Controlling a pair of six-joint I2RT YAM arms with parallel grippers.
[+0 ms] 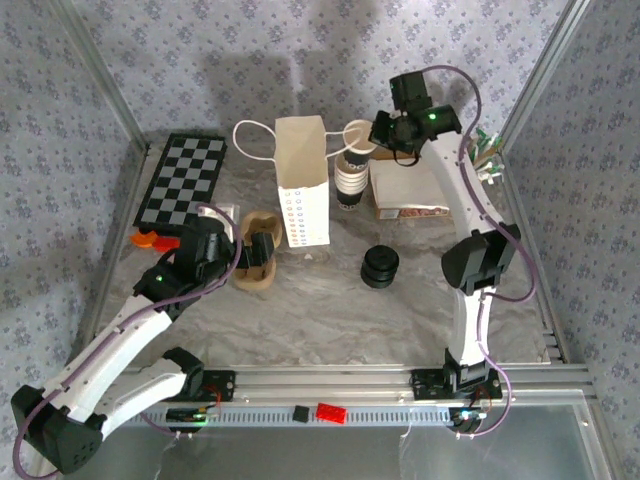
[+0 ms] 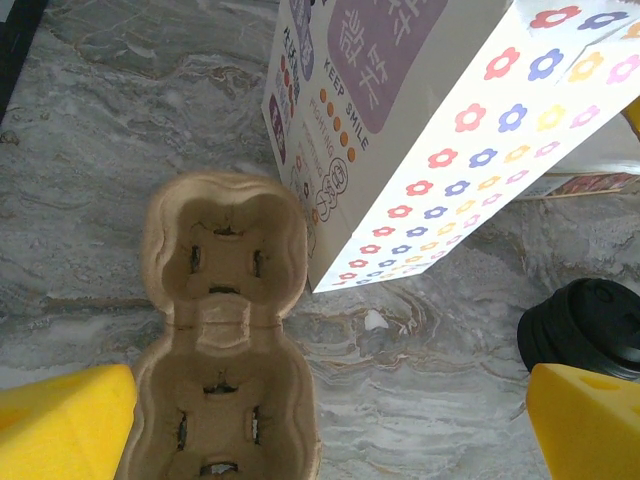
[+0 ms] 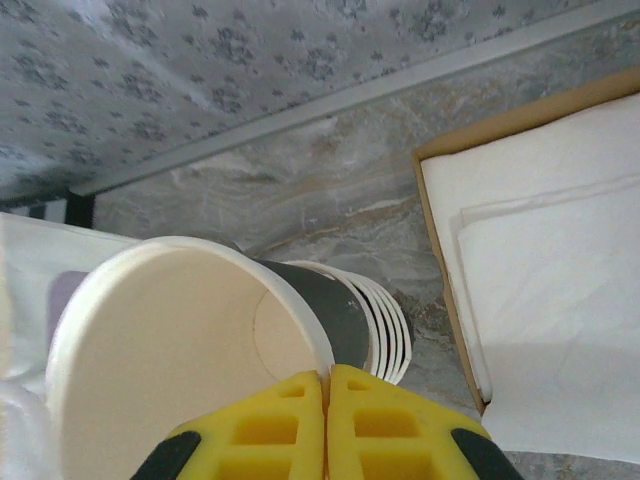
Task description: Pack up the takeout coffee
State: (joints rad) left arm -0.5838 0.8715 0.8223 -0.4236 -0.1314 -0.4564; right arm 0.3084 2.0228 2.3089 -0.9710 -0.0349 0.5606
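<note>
Pinching the white-rimmed dark paper cup point(image 3: 180, 350) on top, the right gripper point(image 3: 325, 380) might tip the stack of cups point(image 3: 385, 335) under it; the left gripper point(image 2: 322, 428) sits open.

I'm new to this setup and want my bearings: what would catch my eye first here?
The tall white paper bag, printed with coloured flowers, stands upright mid-table. Just right of it, the right gripper is shut on the rim of the top cup of a stack of lidless cups. Left of the bag, the left gripper hangs open over a brown pulp cup carrier.
</note>
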